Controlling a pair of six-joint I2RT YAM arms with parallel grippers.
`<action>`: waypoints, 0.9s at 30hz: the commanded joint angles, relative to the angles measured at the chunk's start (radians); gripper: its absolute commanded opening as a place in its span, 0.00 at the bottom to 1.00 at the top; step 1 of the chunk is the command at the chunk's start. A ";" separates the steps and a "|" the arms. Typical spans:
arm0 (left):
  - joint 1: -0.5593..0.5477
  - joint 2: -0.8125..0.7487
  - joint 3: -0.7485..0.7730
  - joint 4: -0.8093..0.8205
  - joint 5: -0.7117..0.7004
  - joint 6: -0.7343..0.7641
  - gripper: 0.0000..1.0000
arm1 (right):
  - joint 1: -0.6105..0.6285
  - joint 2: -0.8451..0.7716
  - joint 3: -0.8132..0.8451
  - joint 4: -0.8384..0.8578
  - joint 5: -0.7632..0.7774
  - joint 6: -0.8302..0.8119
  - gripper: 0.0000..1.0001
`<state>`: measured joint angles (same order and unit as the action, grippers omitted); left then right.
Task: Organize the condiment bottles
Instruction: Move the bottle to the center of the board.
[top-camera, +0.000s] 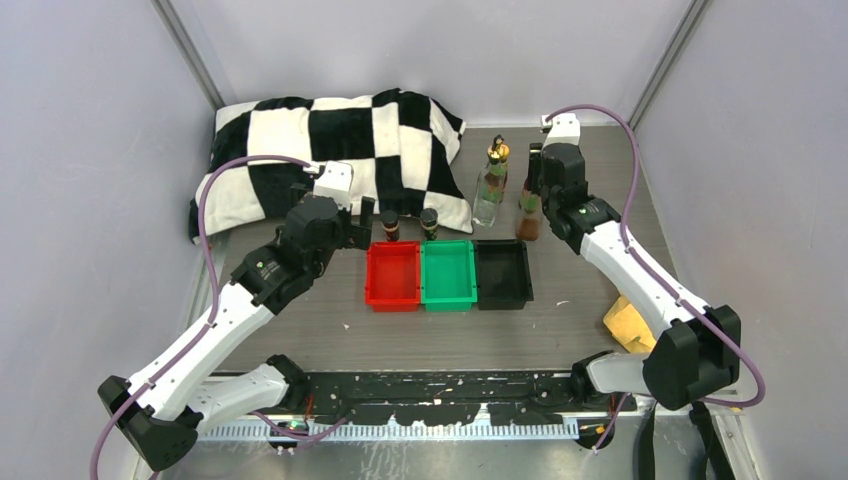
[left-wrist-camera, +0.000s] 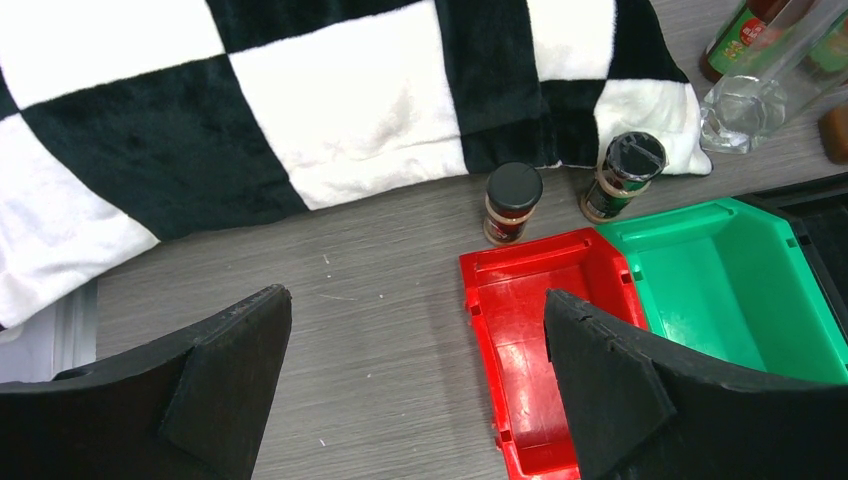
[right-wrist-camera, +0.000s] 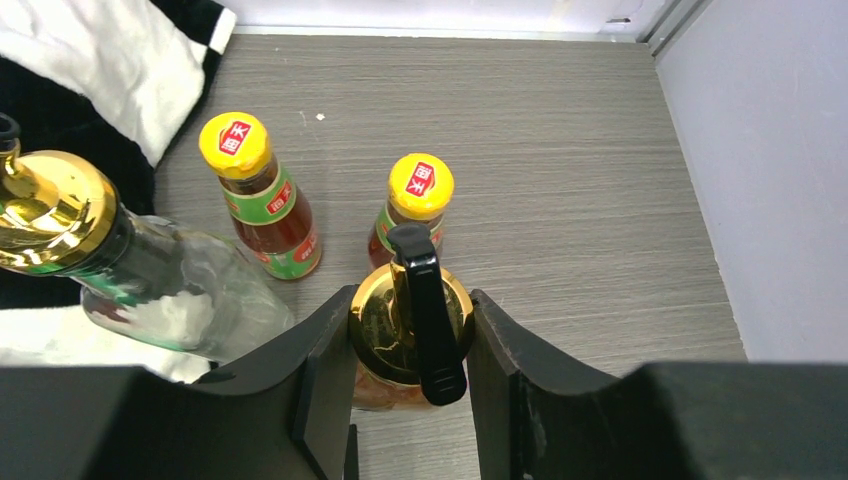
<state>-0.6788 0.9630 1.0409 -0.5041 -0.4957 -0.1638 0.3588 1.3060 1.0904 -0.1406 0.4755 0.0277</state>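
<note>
Room: pale grey-lilac walls on three sides, with metal posts in the far corners.
Bench (top-camera: 590, 190): grey wood grain. Its near edge is covered by the arm bases and a black strip.
Cushion (top-camera: 330, 160): black-and-white checked and soft, lying far left. The left wrist view cuts off its top and left side.
Left pincer (left-wrist-camera: 415, 370): jaws wide with nothing between them, over bare bench just left of the red tray. Its own view shows the two dark fingers.
Right pincer (right-wrist-camera: 410, 370): clamped on the gold top of a bottle at the far right.
Trays: red tray (top-camera: 393, 275), green tray (top-camera: 447, 273) and black tray (top-camera: 502, 272), touching in a row mid-bench.
Clear glass bottle (top-camera: 489, 195): upright by the cushion's corner, beyond the black tray. The right wrist view crops it at the left edge.
Held bottle (top-camera: 528, 222): upright, brownish, just right of the clear one. The fingers hide its body in the wrist view, and I cannot tell whether its base touches the bench.
Yellow-capped bottles (right-wrist-camera: 262, 200) (right-wrist-camera: 415, 205): upright and apart, beyond the held bottle, with green labels. They are not made out from above.
Black-capped jars (left-wrist-camera: 512, 203) (left-wrist-camera: 622, 175): upright between the cushion's edge and the far rims of the red and green trays. Their labels are unreadable.
Yellow lump (top-camera: 628, 325): near right, partly behind the right arm. I cannot tell what it is.
</note>
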 joint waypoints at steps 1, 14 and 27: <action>-0.004 -0.006 -0.001 0.049 0.006 0.002 0.98 | -0.014 -0.054 0.059 0.070 0.044 -0.011 0.01; -0.004 -0.006 -0.002 0.049 0.009 0.003 0.98 | -0.094 -0.061 0.059 0.080 0.022 0.000 0.01; -0.004 -0.004 -0.003 0.050 0.010 0.003 0.97 | -0.144 -0.053 0.044 0.113 0.017 0.006 0.01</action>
<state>-0.6788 0.9630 1.0409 -0.5041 -0.4950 -0.1638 0.2256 1.3003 1.0904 -0.1490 0.4774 0.0292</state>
